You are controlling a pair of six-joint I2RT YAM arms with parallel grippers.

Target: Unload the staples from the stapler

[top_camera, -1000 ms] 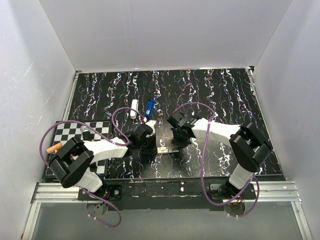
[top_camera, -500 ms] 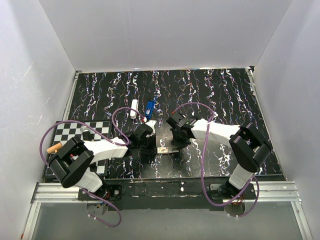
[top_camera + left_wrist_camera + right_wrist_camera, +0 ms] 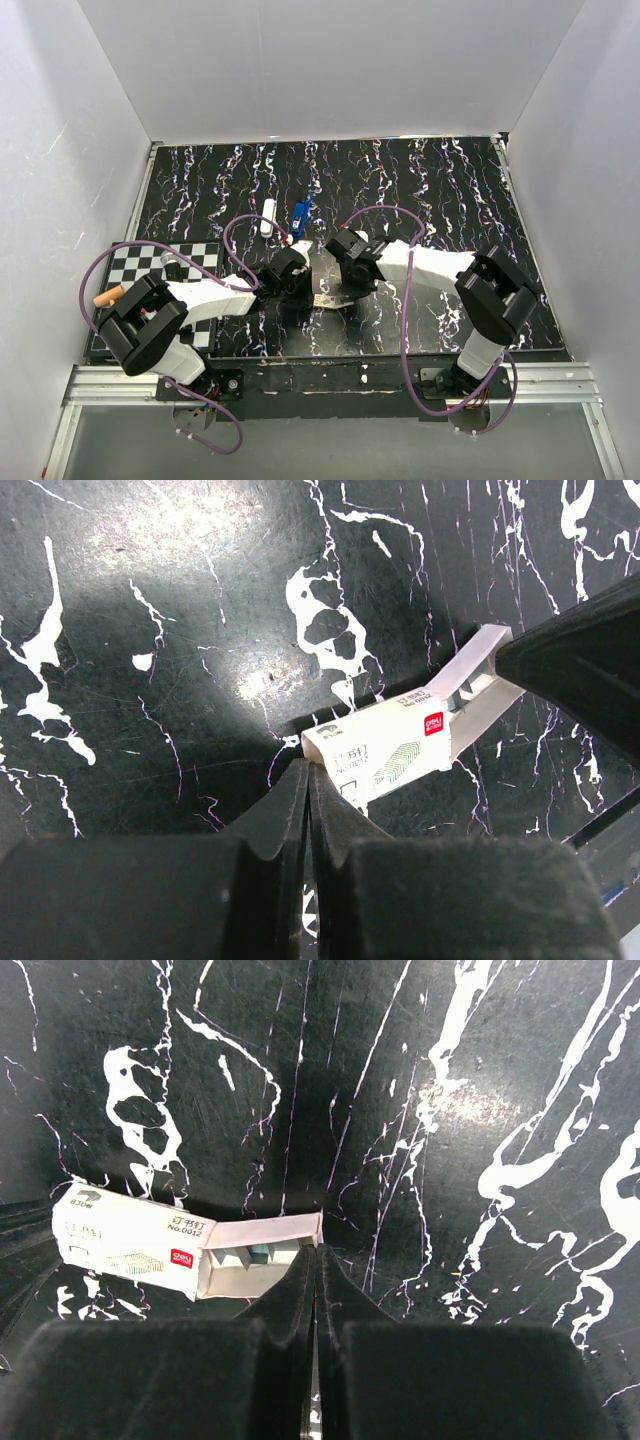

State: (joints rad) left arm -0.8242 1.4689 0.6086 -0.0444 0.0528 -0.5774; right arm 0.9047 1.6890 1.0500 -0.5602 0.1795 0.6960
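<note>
The blue stapler [image 3: 299, 215] lies on the black marbled table, behind both grippers and apart from them. A white staple box [image 3: 326, 298] lies between the grippers with its drawer pulled out to the right. In the left wrist view my left gripper [image 3: 308, 772] is shut, tips against the end of the box sleeve [image 3: 385, 755]. In the right wrist view my right gripper [image 3: 318, 1252] is shut, tips at the outer end of the open drawer [image 3: 262, 1252], which holds staples. Whether either pinches the cardboard I cannot tell.
A small white object [image 3: 268, 216] lies left of the stapler. A checkerboard mat [image 3: 135, 265] sits at the left edge with an orange-handled tool [image 3: 108, 296] on it. White walls enclose the table [image 3: 450, 180].
My right gripper has moved a little to the left, toward the box. The left arm and the stapler have not moved.
</note>
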